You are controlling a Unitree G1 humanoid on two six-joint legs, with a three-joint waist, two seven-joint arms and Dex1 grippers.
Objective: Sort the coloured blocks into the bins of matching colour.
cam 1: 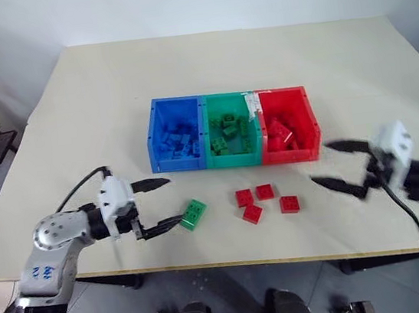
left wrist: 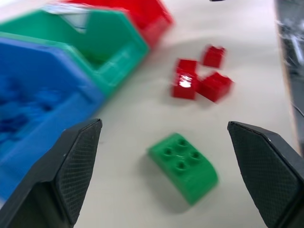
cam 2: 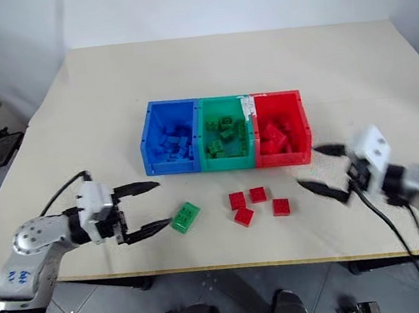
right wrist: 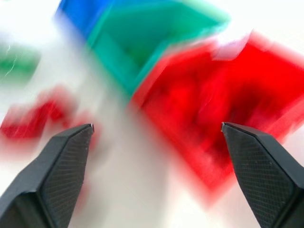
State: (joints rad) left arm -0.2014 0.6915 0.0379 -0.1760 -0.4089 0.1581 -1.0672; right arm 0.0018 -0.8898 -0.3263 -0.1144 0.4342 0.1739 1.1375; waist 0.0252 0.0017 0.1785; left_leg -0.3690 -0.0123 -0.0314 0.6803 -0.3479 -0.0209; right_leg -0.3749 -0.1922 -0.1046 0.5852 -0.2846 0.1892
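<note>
Fingers of my left claw [cam 1: 157,207] stood spread wide and empty, one on either side of the line to the green block [cam 1: 193,214], which lay flat on the table [cam 1: 93,94] just beyond the fingertips, studs up. I held the claw low and nearly level because, as I judged it, that block was the next one to take and a wide gap lets it slip between the pads without being nudged away.

My right claw [cam 1: 339,164] was spread too, holding nothing, out to the right of the red bin [cam 1: 289,124] and near its front corner. Four red blocks [cam 1: 265,200] sat in a loose cluster on the table in front of the bins, between my two claws and well clear of both.

The blue bin [cam 1: 175,133], green bin [cam 1: 230,131] and red one stood joined in a row, each already holding blocks of its own colour. By my reckoning, five blocks were left to sort.
</note>
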